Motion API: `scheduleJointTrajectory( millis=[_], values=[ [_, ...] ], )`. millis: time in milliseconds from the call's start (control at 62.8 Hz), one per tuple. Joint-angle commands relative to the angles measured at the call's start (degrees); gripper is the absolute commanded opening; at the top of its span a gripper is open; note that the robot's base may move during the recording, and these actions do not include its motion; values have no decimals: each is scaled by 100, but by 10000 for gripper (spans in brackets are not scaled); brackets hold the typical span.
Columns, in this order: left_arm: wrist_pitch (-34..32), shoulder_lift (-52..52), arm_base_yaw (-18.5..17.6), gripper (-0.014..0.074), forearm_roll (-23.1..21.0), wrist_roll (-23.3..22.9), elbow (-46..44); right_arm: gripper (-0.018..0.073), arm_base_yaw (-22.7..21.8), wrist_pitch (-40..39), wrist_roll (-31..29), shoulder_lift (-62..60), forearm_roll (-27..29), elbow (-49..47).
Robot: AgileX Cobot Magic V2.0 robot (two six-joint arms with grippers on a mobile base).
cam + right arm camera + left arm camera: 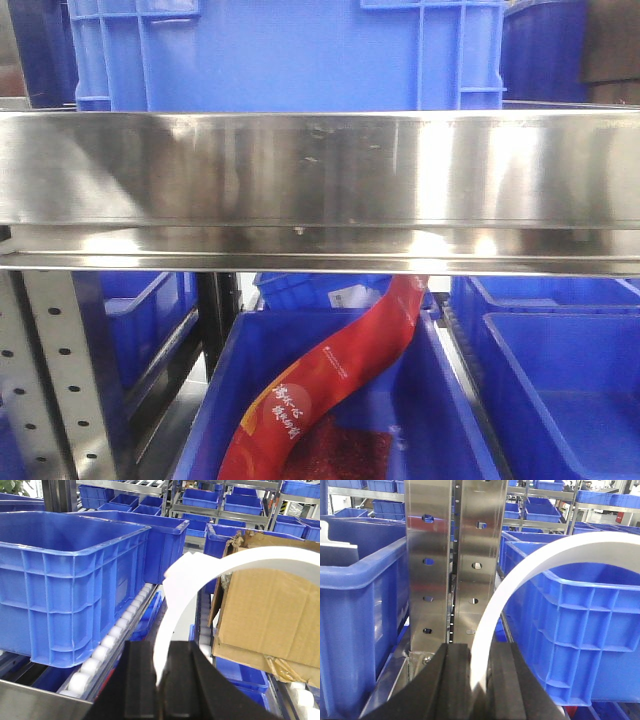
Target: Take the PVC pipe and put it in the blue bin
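In the left wrist view, the white PVC pipe [570, 547] rises from between the jaws and curves up and to the right in front of a large blue bin [580, 630]. My left gripper [480, 649] is shut on it. The right wrist view shows a white curved pipe [250, 560] pinched the same way in my right gripper [161, 652], arching right in front of a cardboard box [260, 620]. A big blue bin [65, 580] stands to its left on rollers. No gripper or pipe shows in the front view.
A steel shelf rail [320, 180] crosses the front view, with a blue bin [290, 50] above it. Below, a blue bin [430, 420] holds a red packet [330, 380], beside another bin [560, 390]. A perforated steel upright [450, 565] stands close ahead of the left gripper.
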Motion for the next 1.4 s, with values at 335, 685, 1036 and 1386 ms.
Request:
scheduleJointTrajectory(
  millis=[335,685,1036,1386],
  values=[
    [-164,-35,-30,-111,-2,-13,-13,-162,9,-170,0,-40,-2,1],
    [-164,-35,-30,-111,-2,-13,-13,-162,9,-170,0,-40,-2,1],
    [-164,-35,-30,-111,-2,-13,-13,-162,9,-170,0,-40,-2,1],
    [-164,-35,-30,-111,-2,-13,-13,-162,9,-200,0,-40,-2,1]
  ],
)
